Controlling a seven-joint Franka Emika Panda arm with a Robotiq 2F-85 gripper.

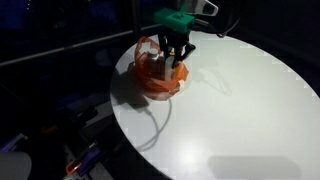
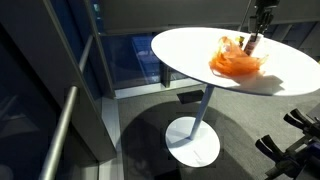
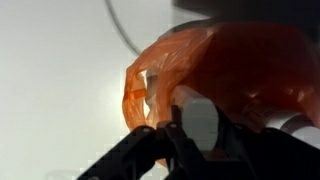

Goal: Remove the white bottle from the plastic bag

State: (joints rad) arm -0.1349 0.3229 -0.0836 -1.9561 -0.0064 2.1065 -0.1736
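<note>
Bottle [image 3: 200,120] is white and sits inside the orange bag [image 3: 235,60], standing up with its top poking out of the bag's open mouth. Only a small part of it shows, and it looks smooth and plain. The bag is thin and crinkly, bunched up all round the bottle like a nest, and a bit of light comes through it. It rests on the round white table [image 1: 235,115], close to the edge and not in the middle; in an exterior view the bag [image 2: 237,62] shows as a small orange heap there. The gripper [image 3: 200,150] comes straight down from above, likely because the open mouth of the bag faces up, so that is the only clear way in. Its dark fingers [image 3: 150,150] sit on both sides of the bottle, closed on it. The bag is loose and light, so it may lift up with the bottle. A thin cable's shadow falls on the table past the bag.
</note>
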